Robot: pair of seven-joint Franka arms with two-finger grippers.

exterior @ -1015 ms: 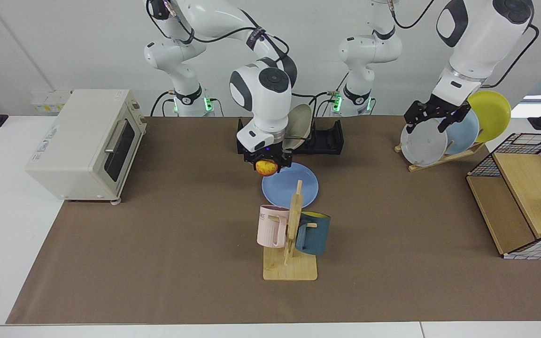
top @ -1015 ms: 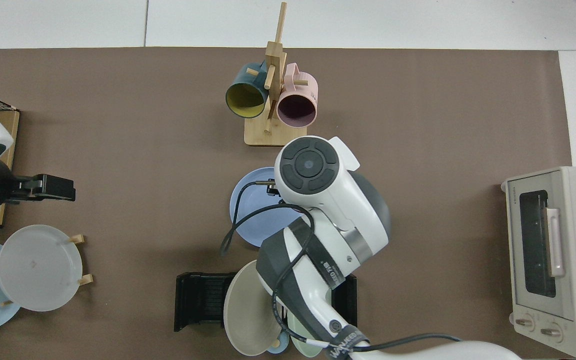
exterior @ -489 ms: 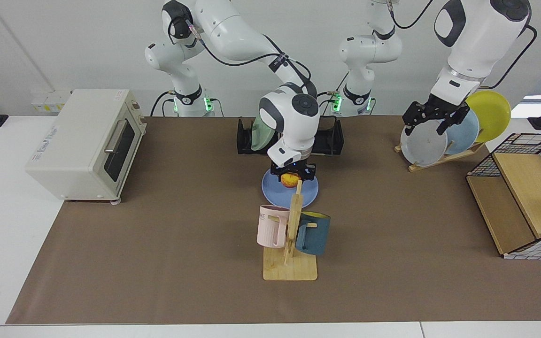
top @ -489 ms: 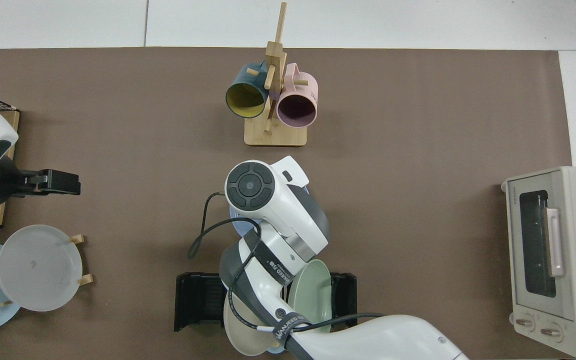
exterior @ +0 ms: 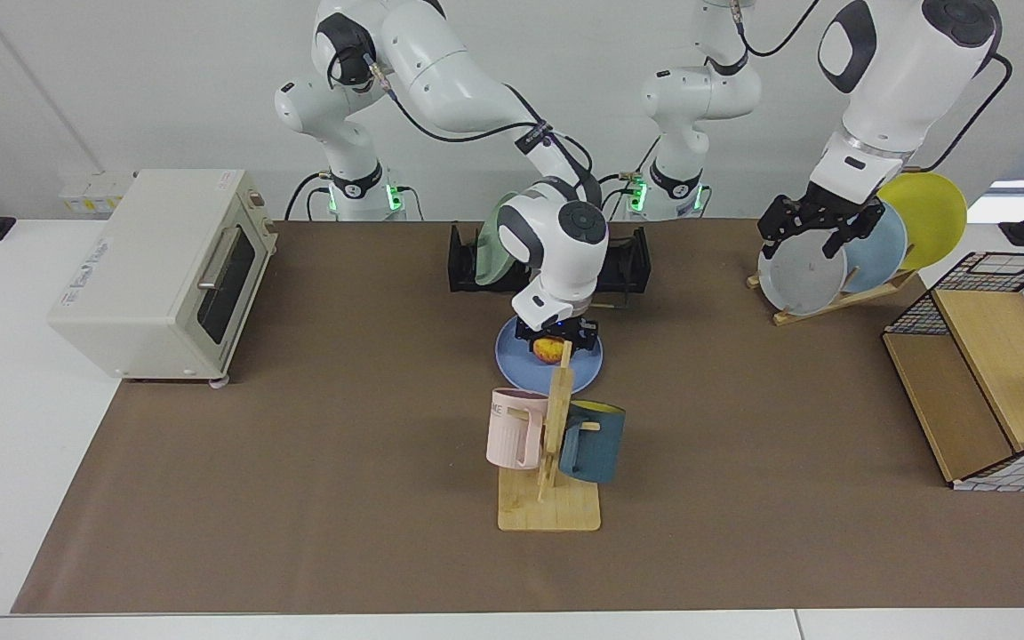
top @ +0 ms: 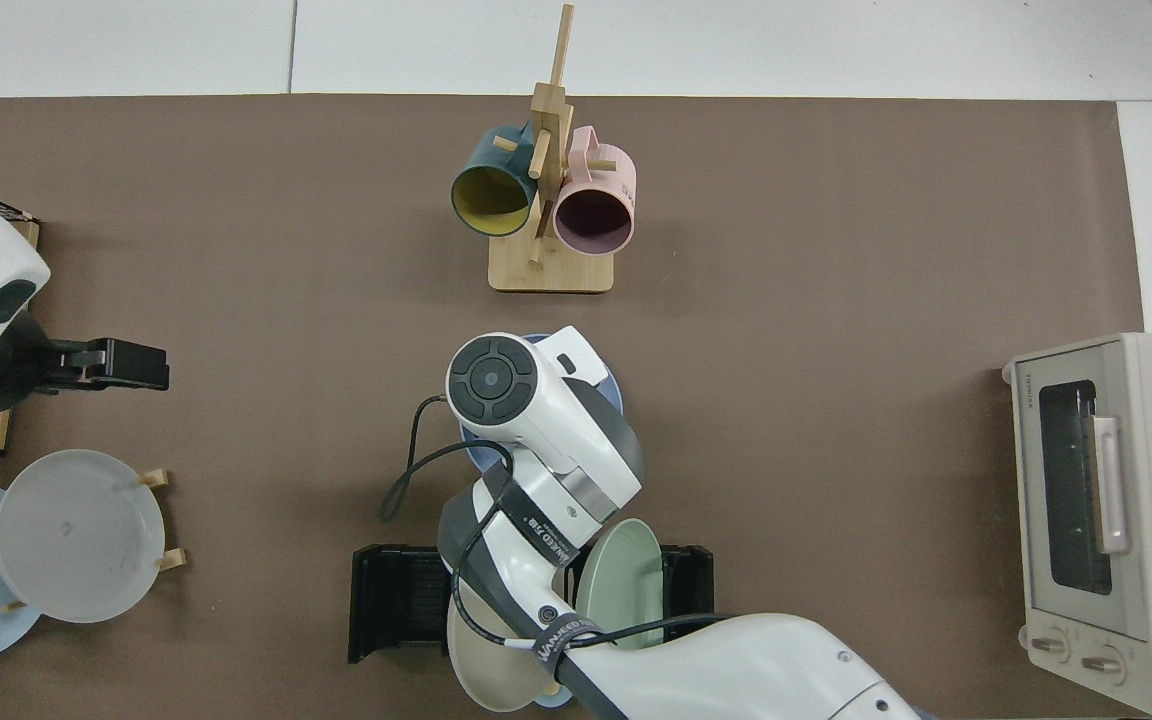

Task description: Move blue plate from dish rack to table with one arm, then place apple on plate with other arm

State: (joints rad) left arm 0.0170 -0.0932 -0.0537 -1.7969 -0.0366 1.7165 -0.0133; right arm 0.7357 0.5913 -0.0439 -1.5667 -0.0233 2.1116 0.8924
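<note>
Two arms are over the table [exterior: 299, 498]. The right gripper [exterior: 555, 336] hangs low over the blue plate [exterior: 512, 360], its fingers pinching the apple [exterior: 548, 350]; whether the apple touches the plate I cannot tell. The plate lies flat on the brown mat, right under that gripper. Just behind the gripper, toward the arm bases, stands the black dish rack [exterior: 628, 267], with a pale green plate [exterior: 492, 253] upright in it. Just in front of the gripper is a wooden mug tree [exterior: 555, 462] carrying a pink mug [exterior: 512, 428] and a dark blue mug [exterior: 592, 440]. From above, the right arm's wrist covers most of the blue plate [top: 612, 385], hiding the apple.

The left gripper [exterior: 810, 233] waits raised, well apart from the plate, beside a wooden stand holding a grey plate [exterior: 798, 280]; its fingers are spread with nothing between them. A toaster oven [exterior: 161, 267] sits far off on the other side.
</note>
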